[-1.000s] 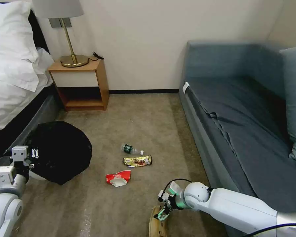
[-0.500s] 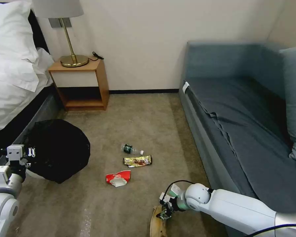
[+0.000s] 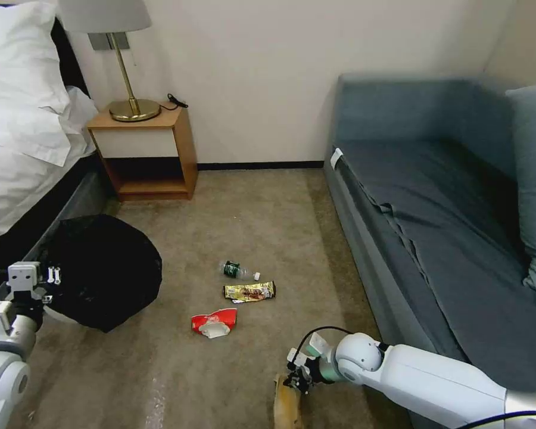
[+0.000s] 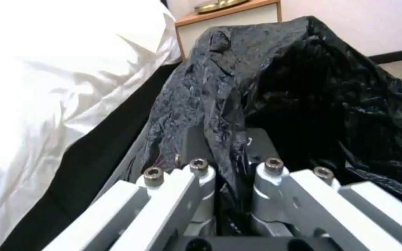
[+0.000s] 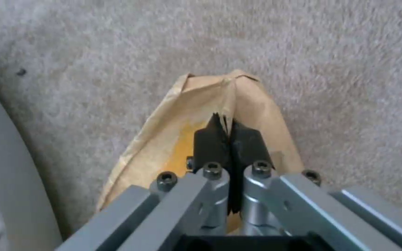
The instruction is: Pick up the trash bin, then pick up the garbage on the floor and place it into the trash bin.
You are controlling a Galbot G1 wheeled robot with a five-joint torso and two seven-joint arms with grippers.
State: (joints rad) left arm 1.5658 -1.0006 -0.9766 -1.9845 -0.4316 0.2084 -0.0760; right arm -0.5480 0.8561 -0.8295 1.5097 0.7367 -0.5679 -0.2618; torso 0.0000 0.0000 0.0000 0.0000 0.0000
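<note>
Left gripper (image 4: 231,164) clamped on the black liner at the rim of the trash bin (image 3: 101,271), near the bed (image 3: 24,137). Right gripper (image 5: 229,136) pinched together on the brown paper bag, low over the carpet (image 3: 178,369). Farther out on the carpet: red-and-white wrapper (image 3: 214,322), gold wrapper (image 3: 249,291), bottle (image 3: 239,271) with green label. Writing too small to read.

Carpet floor (image 3: 268,208), bottle (image 3: 239,271), gold wrapper (image 3: 249,291), red wrapper (image 3: 214,322)

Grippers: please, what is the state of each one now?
Left gripper: shut on the trash bin liner.
Right gripper: shut on the brown paper bag.
</note>
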